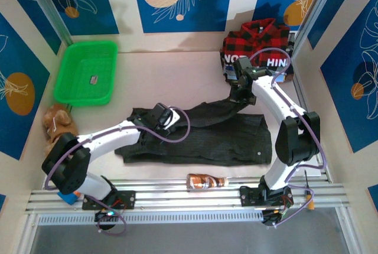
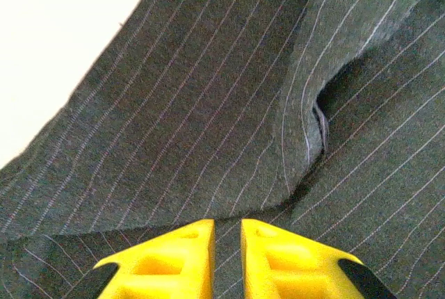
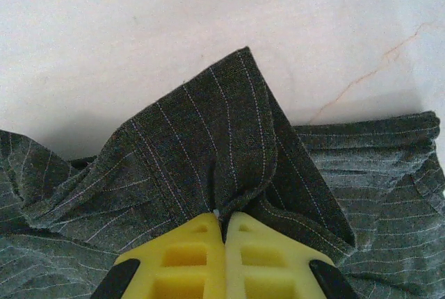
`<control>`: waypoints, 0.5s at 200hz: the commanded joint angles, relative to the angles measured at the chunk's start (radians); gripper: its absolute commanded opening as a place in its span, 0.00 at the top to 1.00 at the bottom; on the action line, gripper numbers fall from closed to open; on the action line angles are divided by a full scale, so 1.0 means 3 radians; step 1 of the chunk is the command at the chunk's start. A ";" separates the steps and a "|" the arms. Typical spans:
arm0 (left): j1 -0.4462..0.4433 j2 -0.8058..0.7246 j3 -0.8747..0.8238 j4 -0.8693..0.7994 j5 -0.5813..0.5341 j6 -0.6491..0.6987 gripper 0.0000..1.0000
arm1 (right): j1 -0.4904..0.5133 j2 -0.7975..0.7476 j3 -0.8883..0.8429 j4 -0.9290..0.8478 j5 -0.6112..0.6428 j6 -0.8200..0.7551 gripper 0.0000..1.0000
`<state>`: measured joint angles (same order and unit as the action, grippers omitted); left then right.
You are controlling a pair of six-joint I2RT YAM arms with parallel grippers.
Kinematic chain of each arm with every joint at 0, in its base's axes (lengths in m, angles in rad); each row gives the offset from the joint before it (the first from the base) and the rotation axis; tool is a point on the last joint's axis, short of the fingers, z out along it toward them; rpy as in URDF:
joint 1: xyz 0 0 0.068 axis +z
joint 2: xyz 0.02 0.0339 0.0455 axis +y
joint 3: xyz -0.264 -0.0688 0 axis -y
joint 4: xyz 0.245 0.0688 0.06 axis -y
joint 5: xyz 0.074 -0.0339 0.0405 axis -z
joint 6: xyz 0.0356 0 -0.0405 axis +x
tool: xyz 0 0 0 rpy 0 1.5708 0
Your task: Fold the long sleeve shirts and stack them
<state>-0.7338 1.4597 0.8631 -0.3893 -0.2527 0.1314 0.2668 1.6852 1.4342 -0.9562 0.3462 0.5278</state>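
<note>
Pale tabletop bears a dark striped shirt, right gripper pinching its fold, left gripper narrowly parted over cloth, hold unclear.

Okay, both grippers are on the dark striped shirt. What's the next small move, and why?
Probably lift the right gripper a little. The right gripper is shut on a raised fold of the charcoal shirt, and the left gripper is narrowly parted over cloth near its far edge. Raising it should free that edge from the table for folding.
</note>
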 commanded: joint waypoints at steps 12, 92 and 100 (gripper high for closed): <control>0.0282 -0.0170 0.0001 0.0034 0.0453 -0.0592 0.55 | -0.0014 -0.0151 -0.0044 0.0076 -0.0106 0.0078 1.00; 0.0500 -0.0162 0.0121 0.0391 0.1288 -0.2788 0.38 | 0.0044 -0.0346 -0.0230 0.0080 -0.0181 0.0141 1.00; 0.0513 -0.0116 0.0127 0.0362 0.1173 -0.2982 0.40 | 0.0049 -0.0376 -0.0265 0.0082 -0.0187 0.0159 1.00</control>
<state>-0.5926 1.3899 0.8658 -0.3092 0.0639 -0.4778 0.2718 1.6302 1.3846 -0.9276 0.3210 0.5426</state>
